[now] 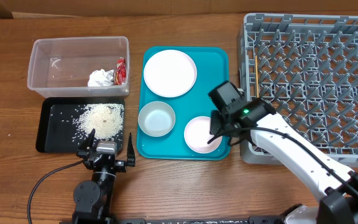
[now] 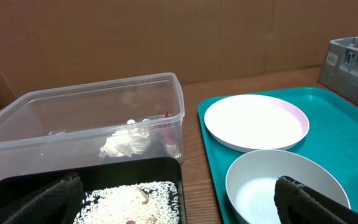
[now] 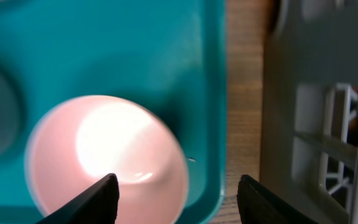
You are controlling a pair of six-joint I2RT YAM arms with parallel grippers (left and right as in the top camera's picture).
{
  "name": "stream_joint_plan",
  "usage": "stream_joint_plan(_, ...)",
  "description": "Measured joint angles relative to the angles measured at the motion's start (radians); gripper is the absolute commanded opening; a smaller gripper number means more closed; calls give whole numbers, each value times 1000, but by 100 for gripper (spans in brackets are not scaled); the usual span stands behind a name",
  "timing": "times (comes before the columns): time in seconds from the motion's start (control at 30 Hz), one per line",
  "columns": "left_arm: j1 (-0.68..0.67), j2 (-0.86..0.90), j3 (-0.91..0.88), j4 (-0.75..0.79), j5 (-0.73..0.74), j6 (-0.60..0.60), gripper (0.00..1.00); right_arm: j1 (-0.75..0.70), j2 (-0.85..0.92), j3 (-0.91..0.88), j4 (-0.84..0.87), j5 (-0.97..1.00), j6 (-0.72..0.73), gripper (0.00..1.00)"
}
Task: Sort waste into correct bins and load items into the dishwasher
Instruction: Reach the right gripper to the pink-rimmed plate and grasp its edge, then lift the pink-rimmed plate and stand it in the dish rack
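The clear tub (image 1: 42, 56) holds the white tissue (image 1: 100, 78) and the red-and-white wrapper (image 1: 120, 70); both show in the left wrist view, tissue (image 2: 126, 143). The black tray (image 1: 48, 127) holds the rice (image 1: 101, 118). On the teal tray (image 1: 216, 59) sit the plate (image 1: 169, 72) and two bowls (image 1: 156, 119), (image 1: 199, 134). The grey rack (image 1: 316, 81) is at the right, with something thin and wooden at its left edge (image 1: 250, 62). My left gripper (image 1: 106, 149) is open and empty below the black tray. My right gripper (image 3: 176, 196) is open over the right bowl's (image 3: 104, 155) rim. No cup is in view.
Brown cardboard walls stand behind the table. A black cable (image 1: 42, 180) runs from the left gripper. The teal tray's right edge lies close to the rack's left wall (image 3: 303, 93), with a strip of wooden table between them.
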Motion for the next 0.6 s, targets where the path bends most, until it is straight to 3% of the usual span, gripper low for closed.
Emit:
stream_joint_plan(0.37, 0, 0, 0, 0, 0, 0, 100, -35, 15, -180, 182, -150, -33, 35)
stream_joint_plan(0.5, 0, 0, 0, 0, 0, 0, 100, -35, 69, -185, 210, -158, -88, 8)
stream_joint_plan(0.6, 0, 0, 0, 0, 0, 0, 100, -35, 92, -185, 211, -172, -102, 4)
